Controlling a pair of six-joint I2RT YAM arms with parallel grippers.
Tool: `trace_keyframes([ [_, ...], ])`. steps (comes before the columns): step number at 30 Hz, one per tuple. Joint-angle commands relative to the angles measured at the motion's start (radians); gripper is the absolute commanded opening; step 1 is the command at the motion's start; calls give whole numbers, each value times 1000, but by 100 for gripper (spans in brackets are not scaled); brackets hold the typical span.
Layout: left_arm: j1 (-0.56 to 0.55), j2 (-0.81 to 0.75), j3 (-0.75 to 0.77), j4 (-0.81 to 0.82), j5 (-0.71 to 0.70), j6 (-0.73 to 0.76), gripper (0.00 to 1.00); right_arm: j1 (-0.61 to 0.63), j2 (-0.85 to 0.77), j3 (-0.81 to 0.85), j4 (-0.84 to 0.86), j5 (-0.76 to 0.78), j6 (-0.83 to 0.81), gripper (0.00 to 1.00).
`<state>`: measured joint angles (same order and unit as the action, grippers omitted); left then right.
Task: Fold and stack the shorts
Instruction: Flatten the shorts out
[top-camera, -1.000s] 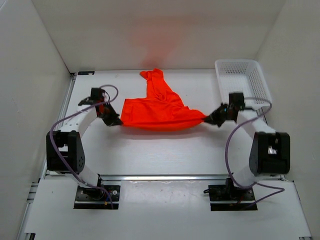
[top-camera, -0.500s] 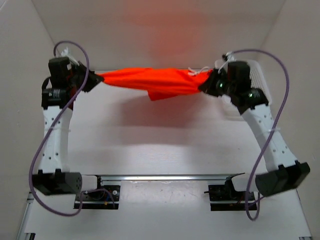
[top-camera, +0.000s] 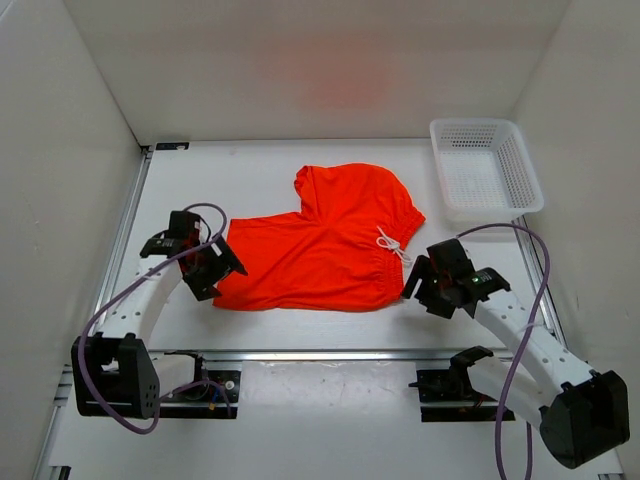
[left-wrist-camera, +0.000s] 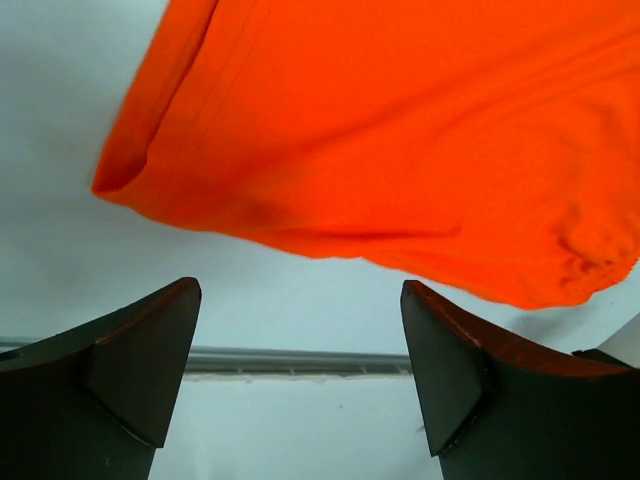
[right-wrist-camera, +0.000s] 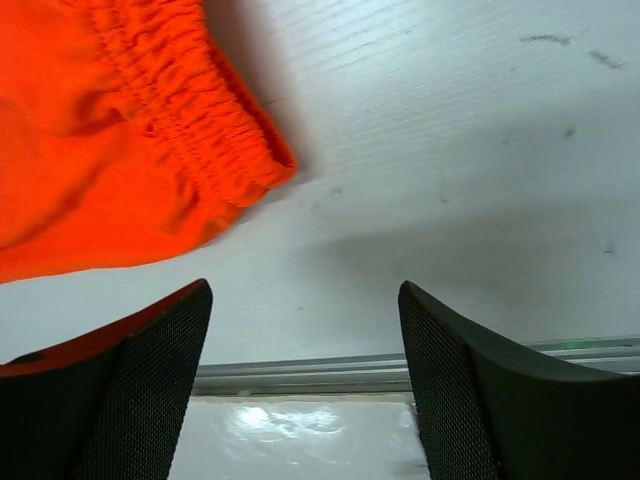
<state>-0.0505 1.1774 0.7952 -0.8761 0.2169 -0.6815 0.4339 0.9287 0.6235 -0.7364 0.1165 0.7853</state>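
The bright orange-red shorts (top-camera: 320, 250) lie spread flat on the white table, one leg pointing to the back and the white drawstring (top-camera: 390, 243) near their right side. My left gripper (top-camera: 215, 272) sits at the shorts' left near corner, open and empty. In the left wrist view the shorts (left-wrist-camera: 400, 130) lie just beyond the left gripper (left-wrist-camera: 300, 340), not between its fingers. My right gripper (top-camera: 422, 285) stands open at the right near corner. In the right wrist view the elastic waistband (right-wrist-camera: 200, 110) lies ahead of the empty right gripper (right-wrist-camera: 300, 340).
A white mesh basket (top-camera: 485, 165) stands at the back right of the table. A metal rail (top-camera: 320, 355) runs along the table's near edge, on the near side of both grippers. White walls enclose the table on the left, back and right.
Both grippers held the shorts stretched in the air half a second ago. The shorts now lie flat on the table, and both grippers have let go, opened and come down near the front edge.
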Motion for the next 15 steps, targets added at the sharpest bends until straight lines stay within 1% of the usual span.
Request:
trace_keyframes([
  [1,-3,-10,78,31,-54,-13,93,-12,13,19,64,-84,91,80],
  [4,-3,5,87,-20,-120,-67,88,-21,53,19,95,-155,132,81],
  [5,7,14,66,-20,-132,-102,84,-35,65,10,121,-181,132,83],
  [6,8,14,52,-29,-132,-118,84,-52,88,10,138,-243,149,84],
  [7,18,14,38,-29,-132,-128,83,-52,99,-14,153,-271,169,84],
  [10,18,25,-10,-29,-123,-161,85,-98,122,-66,238,-366,209,84],
  [11,18,42,-28,-15,-123,-171,86,-109,131,-82,286,-383,221,84],
  [15,18,100,-71,49,-97,-194,87,-153,177,-126,370,-429,244,83],
])
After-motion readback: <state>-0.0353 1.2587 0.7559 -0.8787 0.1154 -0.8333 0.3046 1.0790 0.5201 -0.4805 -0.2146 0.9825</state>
